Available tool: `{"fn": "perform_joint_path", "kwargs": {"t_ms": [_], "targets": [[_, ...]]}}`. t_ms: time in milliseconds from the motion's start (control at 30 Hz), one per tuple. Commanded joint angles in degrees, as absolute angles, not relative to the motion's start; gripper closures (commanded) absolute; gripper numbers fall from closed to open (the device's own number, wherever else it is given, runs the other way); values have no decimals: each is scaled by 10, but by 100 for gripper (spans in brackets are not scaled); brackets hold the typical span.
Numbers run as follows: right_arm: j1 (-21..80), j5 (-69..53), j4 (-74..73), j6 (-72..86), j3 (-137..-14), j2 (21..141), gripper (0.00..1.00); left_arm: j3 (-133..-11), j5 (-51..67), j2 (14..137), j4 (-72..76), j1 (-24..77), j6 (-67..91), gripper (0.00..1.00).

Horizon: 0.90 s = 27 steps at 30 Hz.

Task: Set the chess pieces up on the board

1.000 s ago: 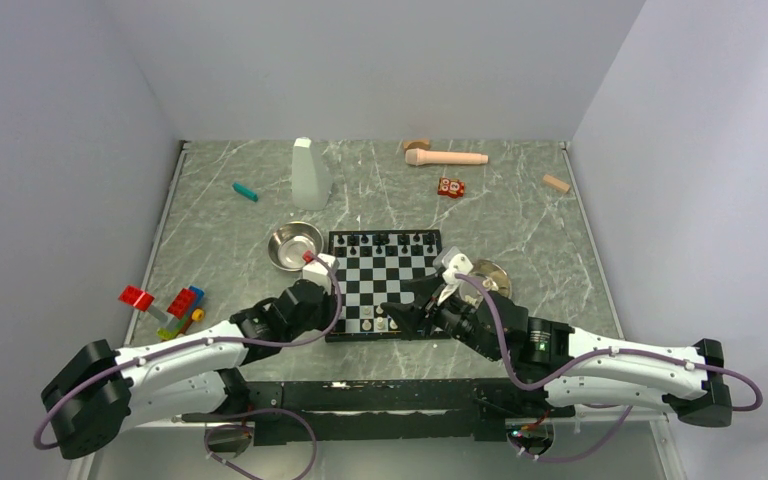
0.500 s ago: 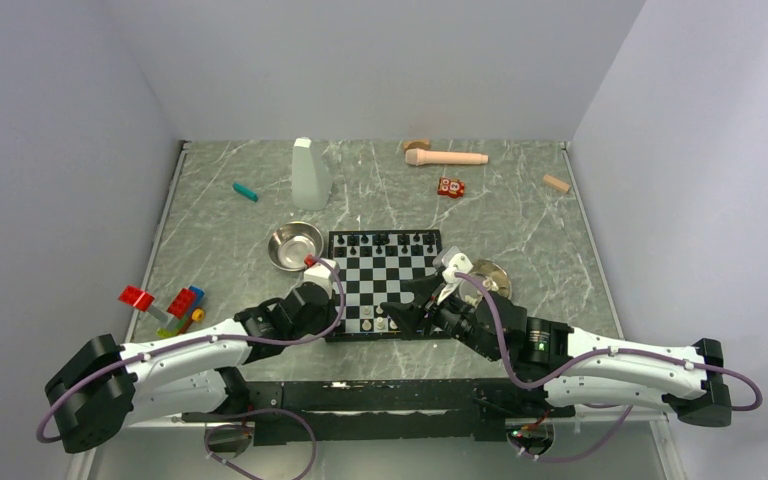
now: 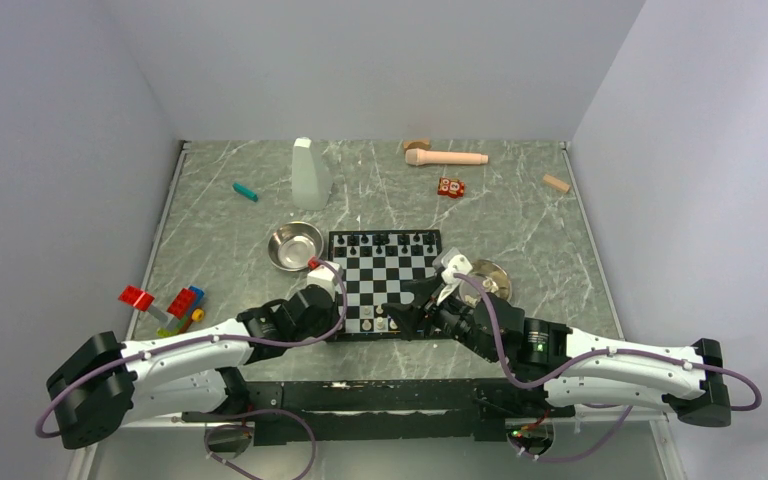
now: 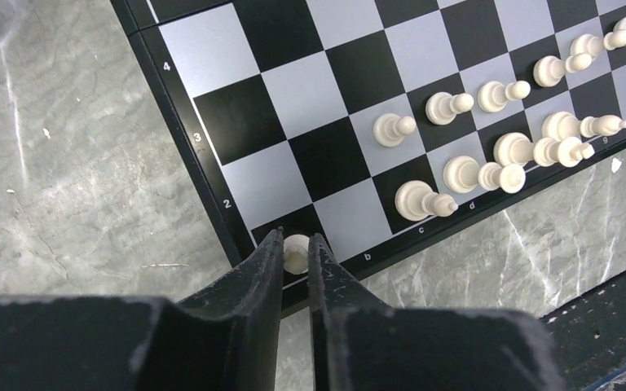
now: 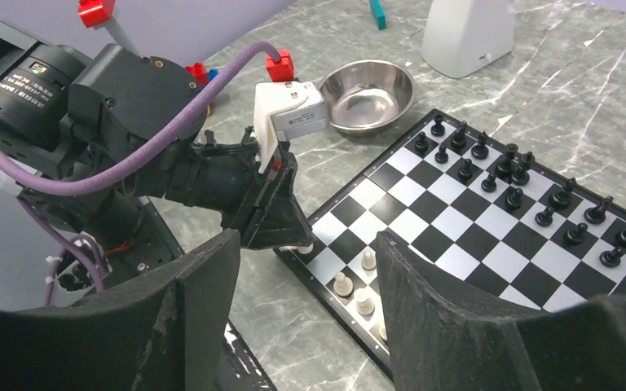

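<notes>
On the grey marbled table (image 3: 222, 235), the left arm reaches low, its left gripper (image 4: 296, 246) pinching a small white chess piece (image 4: 296, 255) at a corner of the black-and-white checkered board (image 4: 295, 85); the right gripper (image 5: 306, 244) hovers, fingers spread wide.

I'm looking out over a grey-green marbled table top (image 3: 230, 250), pale veins running every way across it, and it's sitting inside a plain three-sided booth. The back wall (image 3: 380, 70) is standing flat and off-white behind the far edge. The left wall (image 3: 60, 180) and the right wall (image 3: 690, 180) are closing in along the sides, both showing a faint lilac tint. Light is falling soft and even, throwing only weak shadows. A pale trim strip (image 3: 165, 230) is edging the table's left side, and a black rail (image 3: 360, 395) is running along the near edge.
</notes>
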<state>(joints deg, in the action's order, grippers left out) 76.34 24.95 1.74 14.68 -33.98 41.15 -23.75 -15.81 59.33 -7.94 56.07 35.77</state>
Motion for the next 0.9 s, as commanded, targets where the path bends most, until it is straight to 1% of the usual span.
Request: {"fn": "perform_joint_path", "kwargs": {"t_ms": [0,67,133,233,300,400,500,567,667,767,867], "targets": [[767,271,18,159,-342,405,33,-253,-173,602,-99,569,372,73],[766,277,15,164,-342,404,31,-255,-182,600,-105,570,374,66],[766,287,14,170,-343,403,30,-260,-189,597,-112,570,374,61],[766,311,7,184,-346,402,28,-276,-197,588,-127,570,371,57],[766,344,2,203,-351,402,25,-292,-200,581,-141,570,371,56],[761,427,-68,268,-377,408,20,-322,-199,562,-166,570,367,54],[731,468,-172,338,-415,424,19,-353,-198,537,-178,569,359,51],[687,453,-223,380,-435,434,19,-373,-196,525,-185,569,353,50],[602,397,-271,435,-437,438,19,-401,-190,514,-199,569,346,49],[516,320,-312,463,-444,458,20,-420,-191,499,-216,566,346,48],[413,227,-373,481,-465,511,21,-430,-169,485,-229,541,352,47]]}}
